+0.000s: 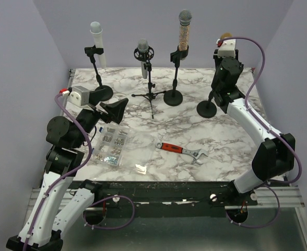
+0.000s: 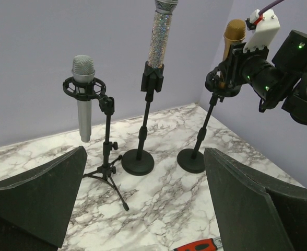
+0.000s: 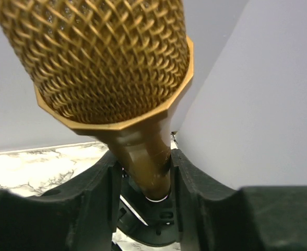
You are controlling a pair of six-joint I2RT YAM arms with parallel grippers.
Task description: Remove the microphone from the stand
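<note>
A gold microphone (image 3: 101,57) stands in the clip of a black round-base stand (image 1: 207,109) at the right rear of the marble table. Its gold head also shows in the left wrist view (image 2: 234,34) and in the top view (image 1: 225,36). My right gripper (image 3: 143,167) is shut on the microphone's handle just above the clip, with one finger (image 3: 187,172) pressed against each side. In the top view the right gripper (image 1: 223,55) sits high beside the stand's top. My left gripper (image 2: 145,154) is open and empty, held at the left of the table (image 1: 114,110).
Other microphones on stands line the back: a white one (image 1: 96,39), a grey one in a tripod shock mount (image 1: 143,52), and a glittery one (image 1: 184,29). A red-handled wrench (image 1: 182,150) and a clear compartment box of screws (image 1: 111,144) lie near the front.
</note>
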